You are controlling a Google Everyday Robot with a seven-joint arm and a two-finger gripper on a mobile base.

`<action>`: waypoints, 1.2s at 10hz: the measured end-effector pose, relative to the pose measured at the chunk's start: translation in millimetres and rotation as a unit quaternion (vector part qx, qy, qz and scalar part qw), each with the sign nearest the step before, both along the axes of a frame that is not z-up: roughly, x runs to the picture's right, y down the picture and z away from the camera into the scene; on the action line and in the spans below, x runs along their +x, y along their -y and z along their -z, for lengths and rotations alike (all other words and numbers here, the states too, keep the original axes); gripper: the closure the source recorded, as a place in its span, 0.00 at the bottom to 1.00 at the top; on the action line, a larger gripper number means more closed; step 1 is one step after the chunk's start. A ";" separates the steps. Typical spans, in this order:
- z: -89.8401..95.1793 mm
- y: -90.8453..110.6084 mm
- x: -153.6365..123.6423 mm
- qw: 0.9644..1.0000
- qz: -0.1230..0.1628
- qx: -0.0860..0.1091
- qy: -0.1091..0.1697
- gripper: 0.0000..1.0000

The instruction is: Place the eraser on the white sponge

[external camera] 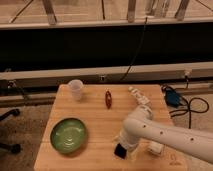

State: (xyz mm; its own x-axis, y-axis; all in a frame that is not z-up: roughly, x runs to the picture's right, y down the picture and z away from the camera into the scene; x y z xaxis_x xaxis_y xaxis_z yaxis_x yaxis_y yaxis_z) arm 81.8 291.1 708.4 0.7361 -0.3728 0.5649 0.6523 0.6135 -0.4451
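My gripper is at the end of the white arm, low over the front middle of the wooden table. A flat black block, the eraser, shows right at the gripper's tip, close to the table top. I cannot tell whether the gripper holds it. A small whitish pad, the white sponge, lies just right of the gripper, partly hidden under the arm.
A green bowl sits at the front left. A white cup stands at the back left, a slim dark red object at back centre, a white tube-like object at back right. A blue device with cables lies beyond the right edge.
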 end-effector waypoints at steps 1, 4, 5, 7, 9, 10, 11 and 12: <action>-1.9 0.1 0.7 1.000 0.003 0.000 0.007 0.20; -16.9 3.4 1.2 0.999 0.026 0.010 0.030 0.20; -22.3 3.2 4.8 0.999 0.035 0.014 0.033 0.20; -36.1 4.2 7.1 0.997 0.063 0.022 0.038 0.20; -45.1 3.1 8.9 0.995 0.089 0.023 0.037 0.20; -50.4 2.2 8.4 0.994 0.105 0.022 0.035 0.20; -54.1 1.4 8.0 0.992 0.116 0.022 0.032 0.20; -59.2 1.2 8.0 0.991 0.129 0.024 0.027 0.21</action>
